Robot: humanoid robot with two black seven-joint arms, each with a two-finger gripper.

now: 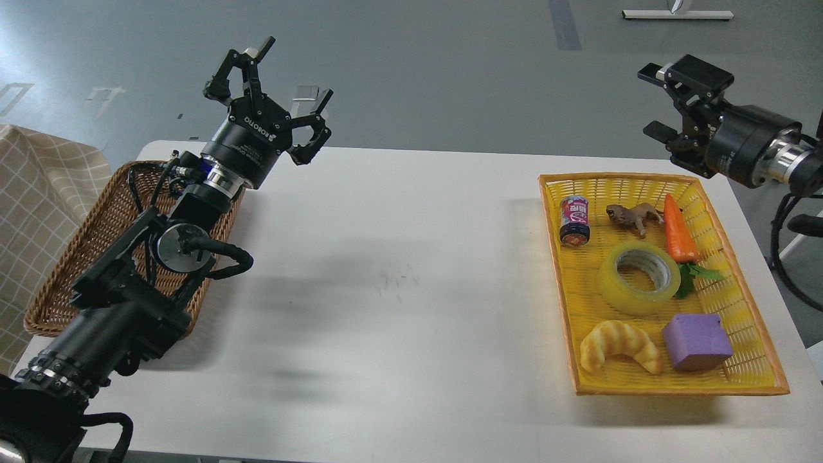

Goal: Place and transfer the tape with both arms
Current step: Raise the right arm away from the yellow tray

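Note:
The tape (638, 278), a wide translucent yellow roll with a grey-white core, lies flat in the middle of the yellow tray (553, 257) at the right of the white table. My right gripper (657, 101) is open and empty, held high beyond the tray's far right corner, well above and behind the tape. My left gripper (283, 90) is open and empty, raised above the far end of the brown wicker basket (77, 263) on the left side of the table.
In the tray with the tape lie a small can (574, 220), a brown toy animal (633, 217), a carrot (679, 236), a croissant (618, 344) and a purple block (697, 341). A checked cloth (38, 186) lies left of the basket.

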